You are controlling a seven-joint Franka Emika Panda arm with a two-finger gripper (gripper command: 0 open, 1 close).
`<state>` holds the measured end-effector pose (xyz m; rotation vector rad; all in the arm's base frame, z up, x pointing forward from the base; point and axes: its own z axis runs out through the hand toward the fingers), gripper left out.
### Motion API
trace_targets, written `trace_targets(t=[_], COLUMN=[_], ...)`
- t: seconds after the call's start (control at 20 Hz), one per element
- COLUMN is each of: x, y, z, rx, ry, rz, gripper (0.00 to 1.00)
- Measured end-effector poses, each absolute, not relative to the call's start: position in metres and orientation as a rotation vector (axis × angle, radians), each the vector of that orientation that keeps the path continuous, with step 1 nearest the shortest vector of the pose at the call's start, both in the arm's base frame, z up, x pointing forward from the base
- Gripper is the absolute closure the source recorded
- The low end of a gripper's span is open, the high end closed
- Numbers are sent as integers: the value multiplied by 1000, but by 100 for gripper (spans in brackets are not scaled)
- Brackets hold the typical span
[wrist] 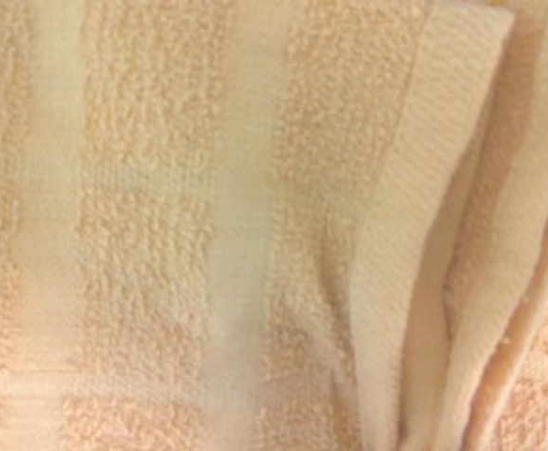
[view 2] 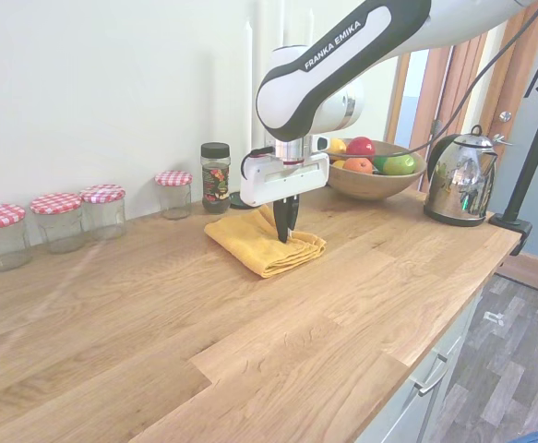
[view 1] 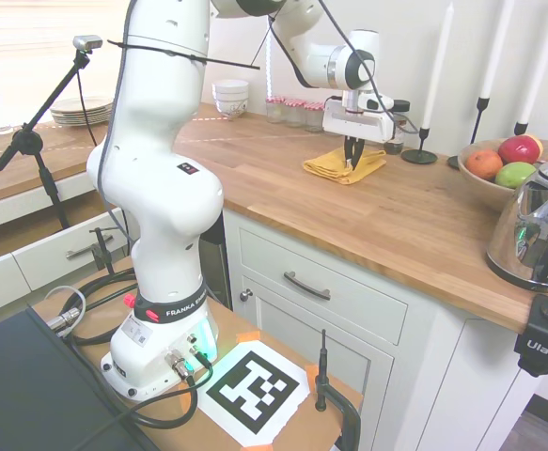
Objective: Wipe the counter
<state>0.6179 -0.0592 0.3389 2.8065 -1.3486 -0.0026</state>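
We see the hand [view 2: 285, 229] pointing straight down with its tips pressed into the folded yellow cloth [view 2: 265, 245], fingers drawn together and apparently pinching the fabric. The wrist view is filled with terry weave, confirming close contact. We judge this vertical hold suits pressing the cloth flat against the surface [view 2: 204, 332] so it can be dragged across the wood. The cloth lies toward the back of the surface, near the wall. Just behind it stand a spice jar [view 2: 215, 176] and a candlestick [view 1: 421, 141]; a fruit bowl [view 2: 376, 180] and kettle [view 2: 460, 179] stand to one side, and lidded jars [view 2: 58, 220] to the other, limiting strokes in those directions.
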Motion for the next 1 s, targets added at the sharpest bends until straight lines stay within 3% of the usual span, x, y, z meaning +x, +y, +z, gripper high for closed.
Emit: trace_targets(t=[0.55,1.0], x=[581,595], y=[-190,-122], z=[336,336], rx=[2798,2831], ry=[-1516,-1403], rz=[-25,-5], gripper=[100,100])
